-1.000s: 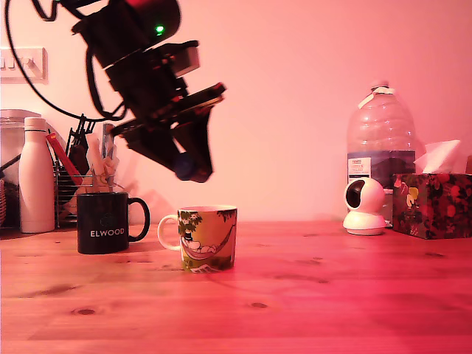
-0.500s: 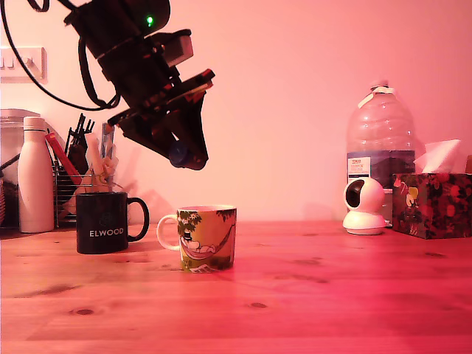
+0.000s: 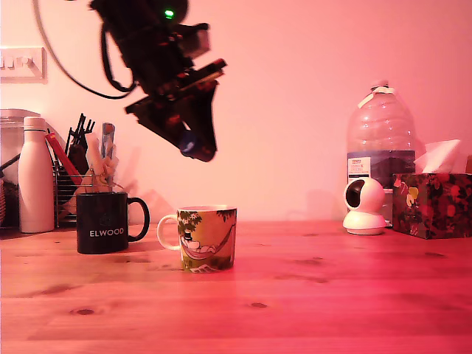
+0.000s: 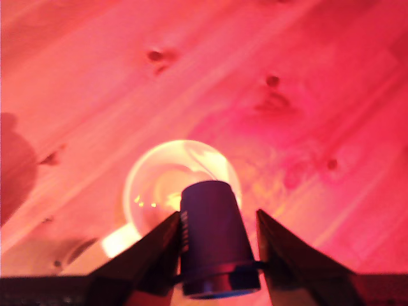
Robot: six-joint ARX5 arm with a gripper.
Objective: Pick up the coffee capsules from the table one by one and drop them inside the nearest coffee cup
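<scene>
The gripper [image 4: 213,255] is closed on a dark blue coffee capsule [image 4: 215,245], one finger on each side of it. In the exterior view it hangs high above the cartoon-printed coffee cup [image 3: 207,237], whose open mouth [image 4: 159,185] shows directly under the capsule. The cup stands on the wooden table [image 3: 310,295], beside a black ELWOOD mug [image 3: 107,222].

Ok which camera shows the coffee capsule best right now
The wrist view: the coffee capsule fills the foreground, held between the tool tips above the coffee cup opening. The exterior view shows the capsule only as a small blue spot, high over the cup.
</scene>
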